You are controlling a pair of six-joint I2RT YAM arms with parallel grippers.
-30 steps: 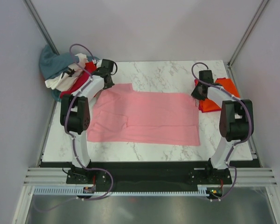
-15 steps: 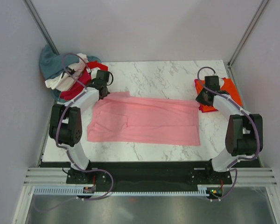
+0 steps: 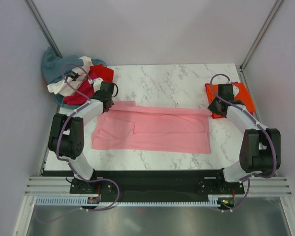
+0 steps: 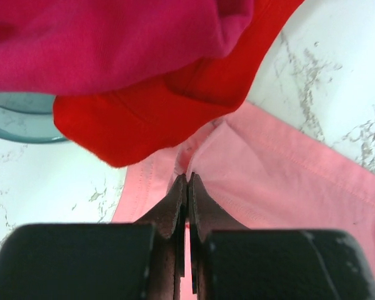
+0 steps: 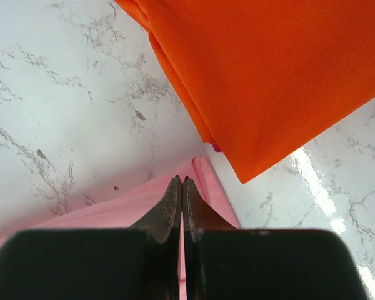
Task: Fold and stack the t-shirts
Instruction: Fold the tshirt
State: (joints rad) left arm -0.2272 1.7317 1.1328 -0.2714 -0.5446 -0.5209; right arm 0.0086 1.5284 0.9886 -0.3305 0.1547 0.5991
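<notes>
While the pink t-shirt point(image 3: 152, 132) lies spread across the marble table point(image 3: 172, 81), my left gripper point(image 4: 187, 179) pinches its far-left corner beside the red t-shirt point(image 4: 156, 112) — my right gripper point(image 5: 182, 181) pinches the far-right corner, just by the folded orange t-shirt point(image 5: 269, 75).

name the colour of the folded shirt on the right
Bright orange shirt, clearest in the right wrist view.

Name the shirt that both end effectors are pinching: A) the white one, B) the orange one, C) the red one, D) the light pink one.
D: the left end effector and the right end effector are each shut on an edge of the light pink shirt.
</notes>
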